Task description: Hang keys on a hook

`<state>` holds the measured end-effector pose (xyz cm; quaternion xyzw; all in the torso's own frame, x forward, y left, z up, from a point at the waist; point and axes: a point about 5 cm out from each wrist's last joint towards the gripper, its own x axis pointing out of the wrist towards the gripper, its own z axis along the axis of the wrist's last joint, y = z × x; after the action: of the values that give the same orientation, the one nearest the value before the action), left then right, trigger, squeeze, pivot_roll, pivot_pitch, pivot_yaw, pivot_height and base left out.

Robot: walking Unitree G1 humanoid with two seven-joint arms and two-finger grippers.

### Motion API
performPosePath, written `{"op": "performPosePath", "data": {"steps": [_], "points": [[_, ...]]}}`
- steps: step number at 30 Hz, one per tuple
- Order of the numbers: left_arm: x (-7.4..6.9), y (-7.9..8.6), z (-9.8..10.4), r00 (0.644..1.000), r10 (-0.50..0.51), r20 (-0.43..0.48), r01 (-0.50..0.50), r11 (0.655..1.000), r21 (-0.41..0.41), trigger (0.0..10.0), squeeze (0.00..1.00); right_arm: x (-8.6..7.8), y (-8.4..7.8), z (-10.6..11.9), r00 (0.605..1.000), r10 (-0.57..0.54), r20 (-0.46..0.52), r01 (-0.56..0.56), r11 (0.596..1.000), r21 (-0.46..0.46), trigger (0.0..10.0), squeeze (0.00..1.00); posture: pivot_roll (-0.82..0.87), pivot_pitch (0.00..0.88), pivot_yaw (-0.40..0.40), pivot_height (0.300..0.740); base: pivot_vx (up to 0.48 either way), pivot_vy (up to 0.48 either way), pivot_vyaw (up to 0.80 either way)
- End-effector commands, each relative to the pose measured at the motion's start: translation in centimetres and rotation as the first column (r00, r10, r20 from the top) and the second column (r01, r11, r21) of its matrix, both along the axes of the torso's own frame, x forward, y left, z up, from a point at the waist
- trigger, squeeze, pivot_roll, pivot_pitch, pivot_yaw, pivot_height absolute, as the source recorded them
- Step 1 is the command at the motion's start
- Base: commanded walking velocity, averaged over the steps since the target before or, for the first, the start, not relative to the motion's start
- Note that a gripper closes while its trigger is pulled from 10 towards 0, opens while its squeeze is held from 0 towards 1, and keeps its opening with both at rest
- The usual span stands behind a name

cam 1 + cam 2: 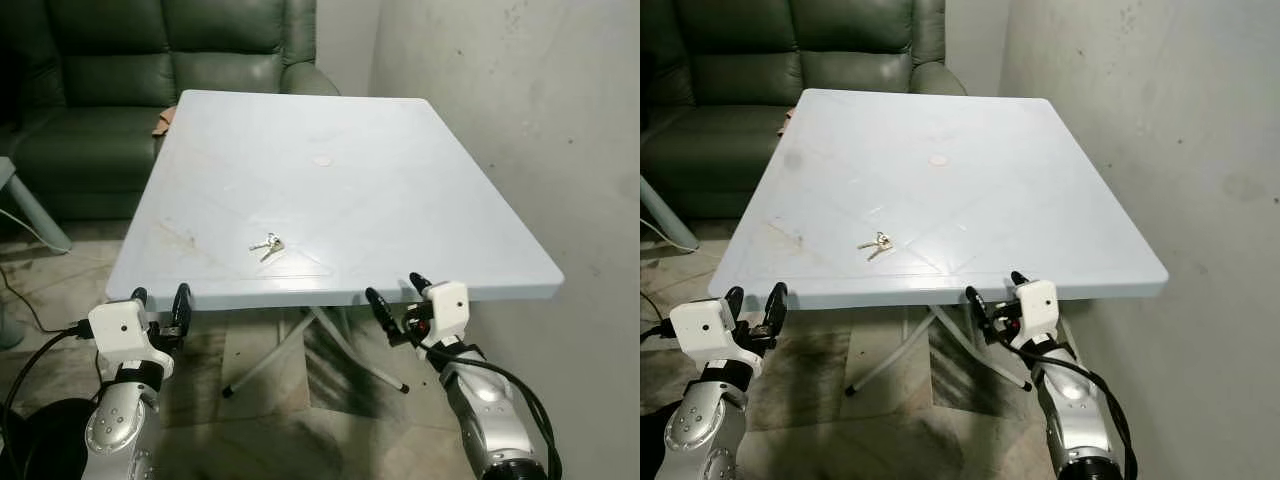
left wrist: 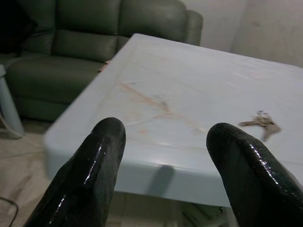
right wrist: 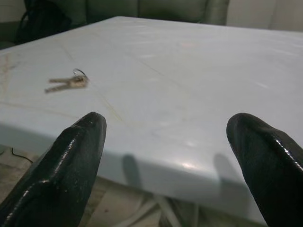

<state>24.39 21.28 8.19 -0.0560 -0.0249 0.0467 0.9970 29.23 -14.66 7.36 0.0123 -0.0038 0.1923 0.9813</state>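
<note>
A pale blue table (image 1: 400, 200) stands square in front of the robot, pushed close to a grey wall (image 1: 520, 110) on its right side. The keys (image 1: 267, 245) lie flat on the table top, a small bunch on a ring, toward the table's near edge and a little left of its middle. Nothing touches them.

The left gripper (image 1: 160, 303) is held just short of the table's near left corner, slightly above the level of the top, its two black fingers (image 2: 90, 170) spread apart with nothing between them. The right gripper (image 1: 394, 292) is held at the near edge further to the right, also just off the table, its fingers (image 3: 71, 165) parted wide and empty. The keys sit on the table between the two grippers and beyond them, well apart from both.

A small round mark (image 1: 322, 160) shows on the table past the keys, near its centre. Behind the table's far left corner is a dark green sofa (image 1: 130, 90). Under the table, white folding legs (image 1: 290, 350) cross over a stained tile floor (image 1: 250, 420). A black cable (image 1: 20, 300) trails on the floor left of the table.
</note>
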Motion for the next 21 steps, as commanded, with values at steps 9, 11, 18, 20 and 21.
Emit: {"op": "performPosePath", "data": {"steps": [9, 11, 18, 20, 21], "points": [[-0.07, 0.62, 0.19, 0.999, 0.038, 0.000, -0.038, 0.999, -0.026, 10.0, 0.00, 0.57, -0.07, 1.39, 0.999, -0.002, 0.033, 0.001, 1.000, 0.013, 10.0, 0.00, -0.05, 0.000, -0.054, 0.732, 0.000, 0.449, 0.00], [-0.09, 0.66, 0.23, 0.999, 0.041, 0.002, -0.041, 0.999, -0.024, 10.0, 0.00, 0.54, -0.10, 1.41, 1.000, -0.001, 0.031, 0.000, 1.000, 0.012, 10.0, 0.00, -0.05, 0.000, -0.057, 0.732, 0.000, 0.480, 0.00], [-0.06, 0.74, 0.27, 0.999, 0.049, -0.001, -0.049, 0.999, -0.023, 10.0, 0.00, 0.42, -0.18, 1.42, 1.000, 0.001, 0.023, -0.001, 1.000, 0.010, 10.0, 0.00, -0.05, 0.000, -0.057, 0.732, 0.000, 0.480, 0.00], [-0.04, 0.74, 0.28, 0.999, 0.049, -0.001, -0.049, 0.999, -0.024, 10.0, 0.00, 0.40, -0.18, 1.43, 1.000, 0.002, 0.023, -0.002, 1.000, 0.010, 10.0, 0.00, -0.05, 0.000, -0.057, 0.732, 0.000, 0.480, 0.00], [-0.03, 0.74, 0.28, 0.999, 0.049, 0.000, -0.049, 0.999, -0.024, 10.0, 0.00, 0.38, -0.18, 1.43, 1.000, 0.003, 0.022, -0.003, 1.000, 0.011, 10.0, 0.00, -0.05, 0.000, -0.057, 0.732, 0.000, 0.480, 0.00]]}}
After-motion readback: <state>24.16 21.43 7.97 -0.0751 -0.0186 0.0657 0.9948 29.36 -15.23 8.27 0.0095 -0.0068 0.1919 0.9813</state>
